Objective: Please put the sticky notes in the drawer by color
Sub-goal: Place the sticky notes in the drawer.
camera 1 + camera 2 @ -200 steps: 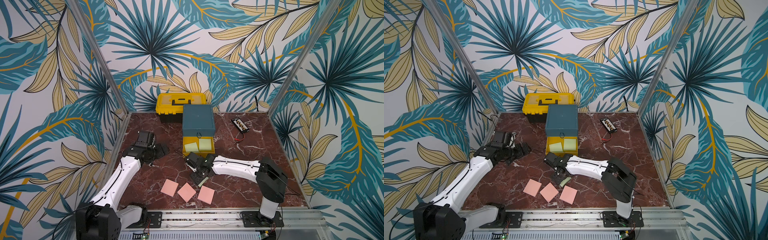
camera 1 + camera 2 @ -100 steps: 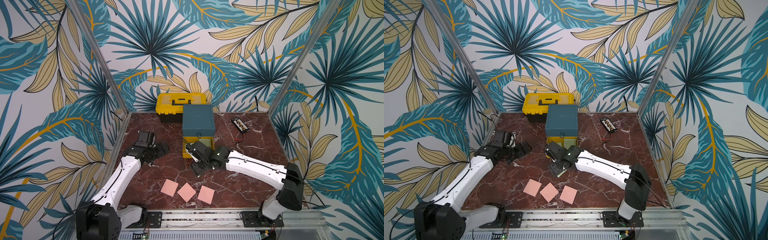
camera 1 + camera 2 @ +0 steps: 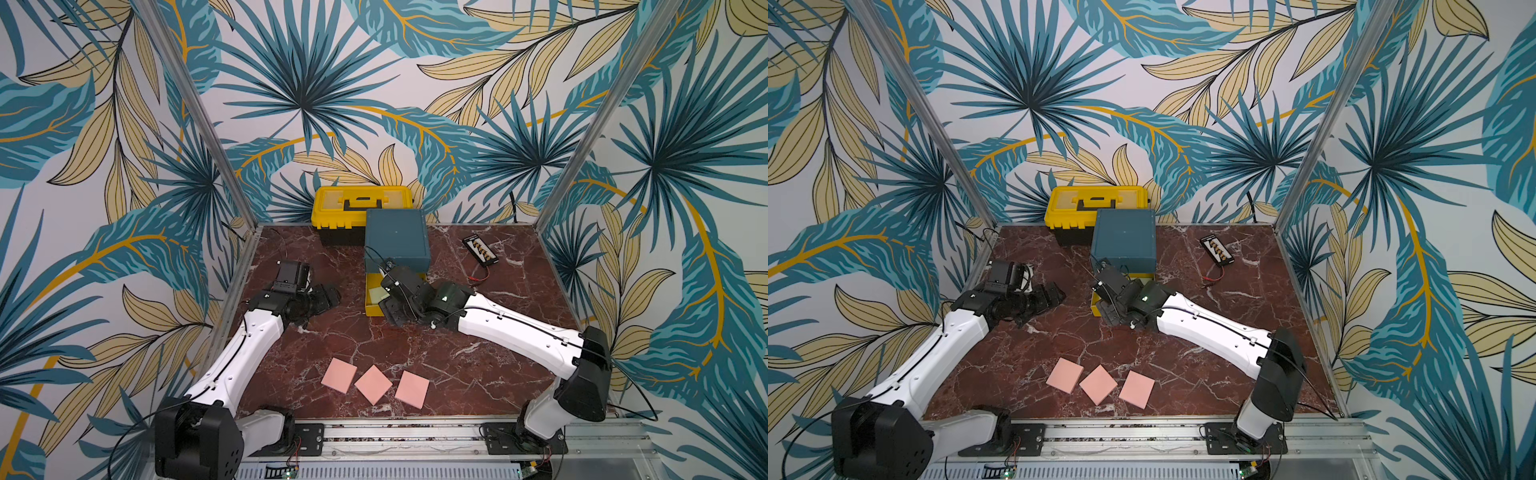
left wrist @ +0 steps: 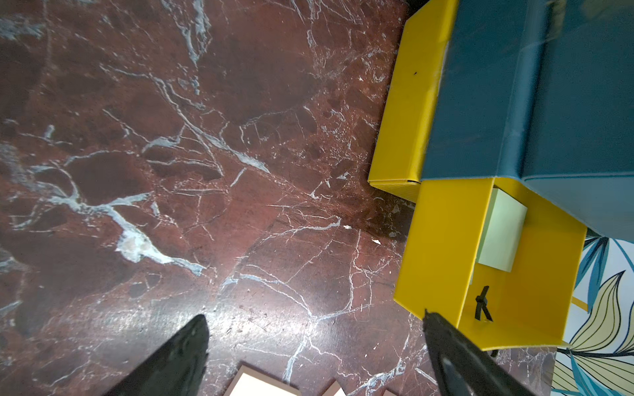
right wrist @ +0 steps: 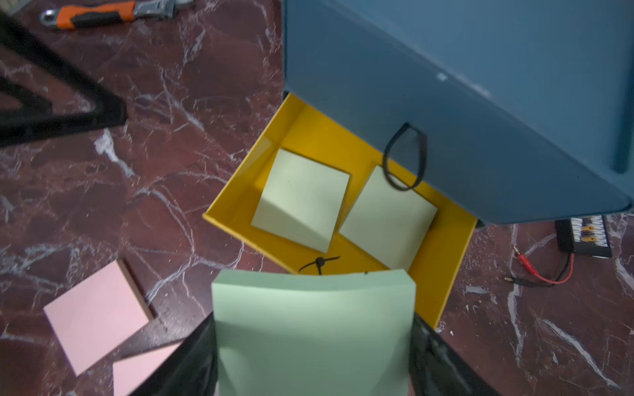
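**Green pad held over the open yellow drawer**

The right tool [image 5: 314, 322] grips a light green pad [image 5: 312, 343] by its two side edges. The pad bows slightly between the black fingers [image 5: 442, 360]. It hangs above the front wall of the yellow drawer [image 5: 442, 274], which is pulled out of the teal cabinet [image 3: 397, 239] at the back middle of the worktop [image 3: 478, 378].

Two more green pads lie inside that drawer. One [image 5: 302, 199] is tilted, with an edge raised. The other [image 5: 387, 219] lies beside it, partly under the black loop pull [image 5: 404, 157] of the teal drawer above.

Three pink pads [image 3: 338, 375] [image 3: 373, 384] [image 3: 412, 389] lie in a row on the worktop near its front edge, close together, well apart from the cabinet.

The left tool [image 4: 314, 317] stands wide and empty above bare marble, to the left of the cabinet and apart from it.

A yellow toolbox [image 3: 361, 203] stands behind the cabinet, touching or just beside it. A small black board with red and black wires [image 3: 480, 250] lies to the cabinet's right. An orange-handled wrench [image 5: 103, 15] shows in the right wrist view.
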